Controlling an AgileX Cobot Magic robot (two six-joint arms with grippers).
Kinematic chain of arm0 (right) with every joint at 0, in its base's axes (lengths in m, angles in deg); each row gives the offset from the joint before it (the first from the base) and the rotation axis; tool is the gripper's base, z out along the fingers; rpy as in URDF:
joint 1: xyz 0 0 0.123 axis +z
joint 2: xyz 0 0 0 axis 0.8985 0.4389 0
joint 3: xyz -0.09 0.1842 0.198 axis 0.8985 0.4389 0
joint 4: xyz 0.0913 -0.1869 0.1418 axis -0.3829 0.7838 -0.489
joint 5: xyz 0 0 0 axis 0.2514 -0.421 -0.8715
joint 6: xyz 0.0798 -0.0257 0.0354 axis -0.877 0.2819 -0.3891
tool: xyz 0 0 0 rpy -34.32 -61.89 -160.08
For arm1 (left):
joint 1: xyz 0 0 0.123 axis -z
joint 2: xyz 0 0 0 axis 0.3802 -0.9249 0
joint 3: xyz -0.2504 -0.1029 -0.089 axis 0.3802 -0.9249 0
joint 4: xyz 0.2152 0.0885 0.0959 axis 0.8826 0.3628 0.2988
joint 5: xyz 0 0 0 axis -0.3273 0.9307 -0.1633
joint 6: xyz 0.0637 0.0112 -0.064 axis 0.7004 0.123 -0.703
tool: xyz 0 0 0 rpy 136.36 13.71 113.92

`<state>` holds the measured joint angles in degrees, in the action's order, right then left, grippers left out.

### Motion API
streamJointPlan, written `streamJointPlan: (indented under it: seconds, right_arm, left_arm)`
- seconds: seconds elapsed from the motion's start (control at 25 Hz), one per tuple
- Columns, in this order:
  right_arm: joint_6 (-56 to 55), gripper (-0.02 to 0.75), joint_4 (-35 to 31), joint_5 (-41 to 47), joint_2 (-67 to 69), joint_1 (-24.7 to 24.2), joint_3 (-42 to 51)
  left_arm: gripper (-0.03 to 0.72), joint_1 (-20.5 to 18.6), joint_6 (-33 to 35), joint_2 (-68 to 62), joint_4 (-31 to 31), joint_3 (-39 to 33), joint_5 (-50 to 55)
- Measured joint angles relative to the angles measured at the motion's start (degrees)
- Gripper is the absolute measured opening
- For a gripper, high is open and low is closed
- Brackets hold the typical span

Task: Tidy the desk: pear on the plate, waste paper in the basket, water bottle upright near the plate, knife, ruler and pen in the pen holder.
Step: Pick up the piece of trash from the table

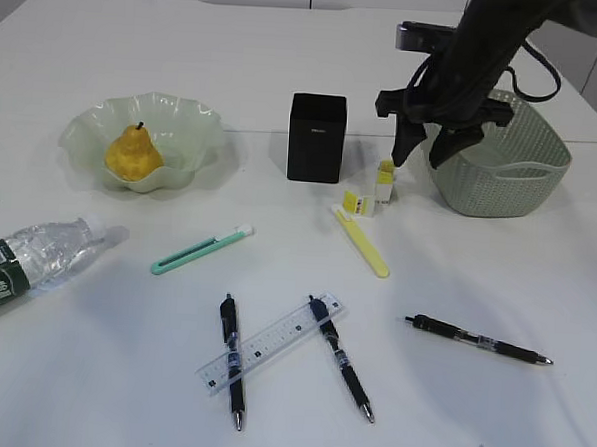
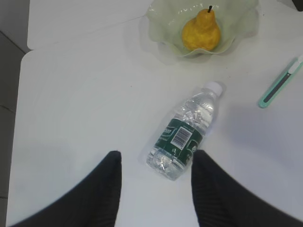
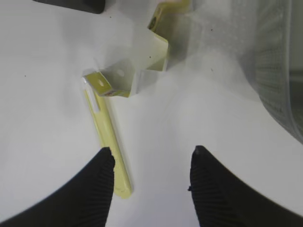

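Note:
The yellow pear point(image 1: 134, 153) sits in the wavy green plate point(image 1: 199, 118). The water bottle point(image 1: 36, 260) lies on its side at the desk's left edge. In the left wrist view my left gripper point(image 2: 156, 153) hangs open above the bottle point(image 2: 189, 130), whose base shows between the fingers, not gripped. My right gripper point(image 1: 419, 158) is open and empty, hovering over the waste paper point(image 1: 375, 192) beside the basket point(image 1: 502, 159). The scraps point(image 3: 137, 66) lie ahead of its fingers. The black pen holder point(image 1: 316, 136) stands mid-desk. The clear ruler point(image 1: 272, 342) lies at the front.
A green knife point(image 1: 202, 251) and a yellow knife point(image 1: 363, 242) lie mid-desk; the yellow one point(image 3: 108, 137) runs beside my right gripper's left finger. Three pens lie in front: one point(image 1: 233, 360) under the ruler, one point(image 1: 341, 358) crossing it, one point(image 1: 478, 340) at right.

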<state>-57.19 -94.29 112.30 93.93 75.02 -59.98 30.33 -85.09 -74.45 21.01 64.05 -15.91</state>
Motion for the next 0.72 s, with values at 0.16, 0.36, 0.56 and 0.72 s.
streamJointPlan:
  seconds: [0.16, 0.36, 0.56, 0.72]
  right_arm:
    - [-0.23, 0.389, -1.01, 0.11, 1.16, 0.23, -1.81]
    - [-2.73, 0.389, -1.26, -0.39, 1.45, 0.69, -2.75]
    - [-4.55, 0.417, -1.35, -1.38, 2.52, 0.89, -4.61]
    - [-4.67, 0.435, -1.35, -1.74, 3.84, 0.89, -5.64]
  left_arm:
    - [0.341, 0.0, 0.0, -0.11, 0.0, 0.0, -0.07]
    - [0.341, 0.0, 0.0, -1.37, 0.0, 0.0, -0.07]
    - [0.341, 0.0, 0.0, -2.59, -0.1, 0.0, -0.12]
    - [0.341, 0.0, 0.0, -2.68, -0.1, 0.0, -0.21]
